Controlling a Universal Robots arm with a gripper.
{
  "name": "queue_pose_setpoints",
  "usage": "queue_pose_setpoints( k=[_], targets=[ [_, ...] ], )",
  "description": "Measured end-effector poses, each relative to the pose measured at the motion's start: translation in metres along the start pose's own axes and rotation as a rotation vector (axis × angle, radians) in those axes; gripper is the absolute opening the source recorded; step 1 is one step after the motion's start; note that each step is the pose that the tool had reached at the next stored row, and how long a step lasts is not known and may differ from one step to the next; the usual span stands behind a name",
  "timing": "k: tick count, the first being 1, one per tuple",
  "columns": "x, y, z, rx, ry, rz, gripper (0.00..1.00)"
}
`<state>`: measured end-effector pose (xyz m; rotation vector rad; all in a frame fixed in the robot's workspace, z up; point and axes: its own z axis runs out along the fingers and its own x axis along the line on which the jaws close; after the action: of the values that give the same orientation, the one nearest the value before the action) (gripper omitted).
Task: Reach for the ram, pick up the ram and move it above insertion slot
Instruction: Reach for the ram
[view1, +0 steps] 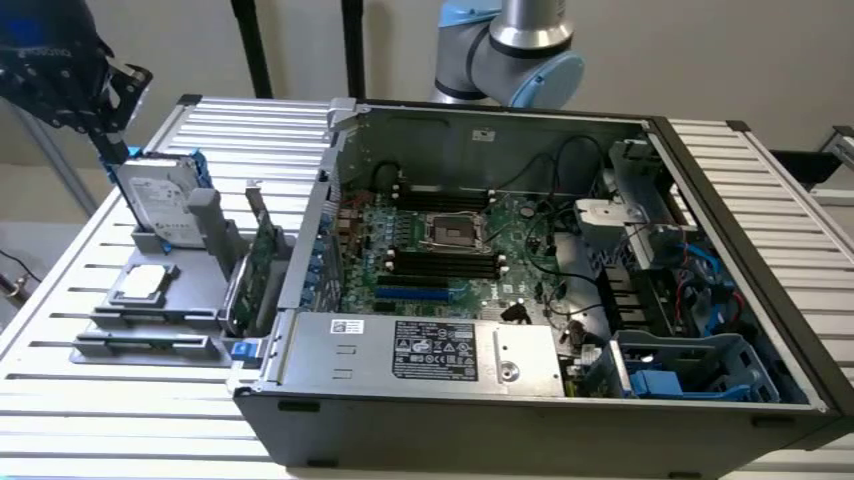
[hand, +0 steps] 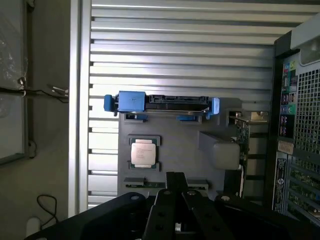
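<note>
A reach for the ram is shown at an early stage, with nothing lifted yet. In the exterior view the dark claw (view1: 80, 75) is seen high at the exterior view's left, above and behind a grey holder (view1: 200, 300) that stands on the counter (view1: 80, 400) beside an open computer case (view1: 534, 425). In the wrist view the claw (hand: 176, 175) appears pressed together and nothing is held in it. The ram (view1: 144, 343) – a thin green stick – lies flat in the holder's near edge, well below the claw and untouched; in the wrist view it (hand: 140, 184) is partly covered by the claw's tip. On the same holder an upright hard drive (view1: 154, 200) with blue rails, a square processor chip (hand: 144, 152) and a taller green expansion card (view1: 260, 265) are kept. The insertion slot (view1: 441, 263), one of several long black sockets, is seen on the board inside the case, well apart from the ram. By judgement, a grasp of so thin a stick calls for the claw to be spread first and lined up squarely across its narrow width – the nearby chip must be left undisturbed. The counter is made of silver slats. A pale wall (view1: 694, 50) and dark poles (view1: 250, 45) are seen behind, the arm (view1: 514, 45) is seen rising past the case, and a cable (hand: 47, 205) lies on the floor.
</note>
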<state>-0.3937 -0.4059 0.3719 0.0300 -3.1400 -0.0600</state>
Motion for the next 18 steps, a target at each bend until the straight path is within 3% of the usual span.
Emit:
queue_pose_setpoints(
  k=[6, 18],
  targets=[
    [0.000, -0.0048, 0.0002, 0.0000, 0.0000, 0.000, 0.11],
    [-0.002, -0.0451, 0.0043, 0.0007, 0.0000, 0.000, 0.11]
  ],
)
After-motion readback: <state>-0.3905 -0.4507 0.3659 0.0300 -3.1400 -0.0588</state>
